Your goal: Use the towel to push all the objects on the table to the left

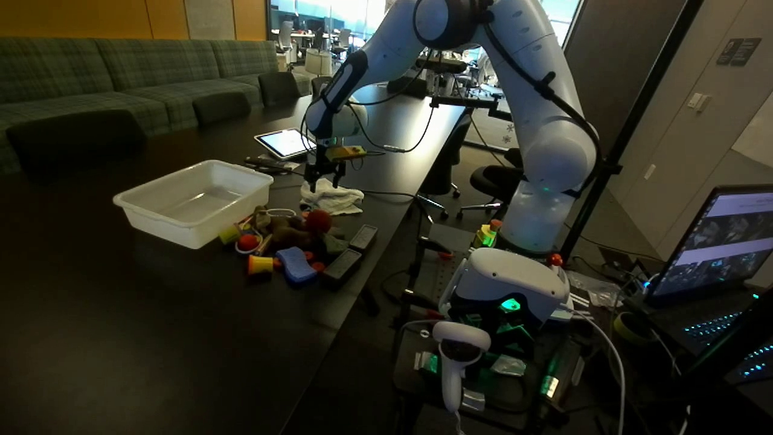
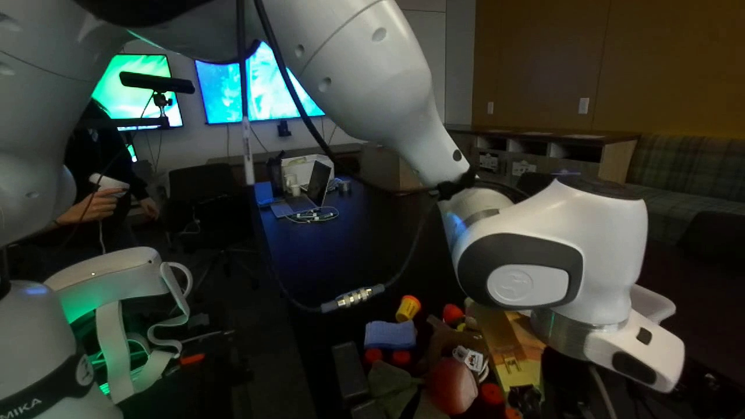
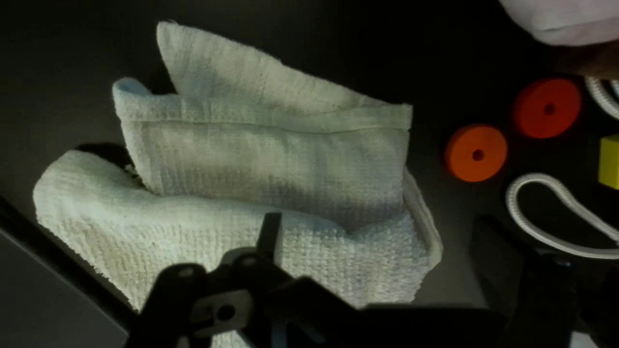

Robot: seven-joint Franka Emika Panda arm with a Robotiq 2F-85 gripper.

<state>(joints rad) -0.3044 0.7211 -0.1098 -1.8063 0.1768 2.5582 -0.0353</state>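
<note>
Cream towel (image 3: 280, 164) lying folded and rumpled on a dark table (image 1: 151, 338), orange disc (image 3: 465, 163) and red disc (image 3: 536, 118) sitting near it, blue sponge (image 1: 296, 266) resting beside a yellow cup (image 1: 260, 264), two gray blocks (image 1: 342, 267) lying near the table edge

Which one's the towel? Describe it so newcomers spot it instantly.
On the table in an exterior view, find the white tub. Right of it, beneath the gripper and behind the object pile, lies the towel. It's crumpled pale cloth; the pile is mostly coloured or dark.
</note>
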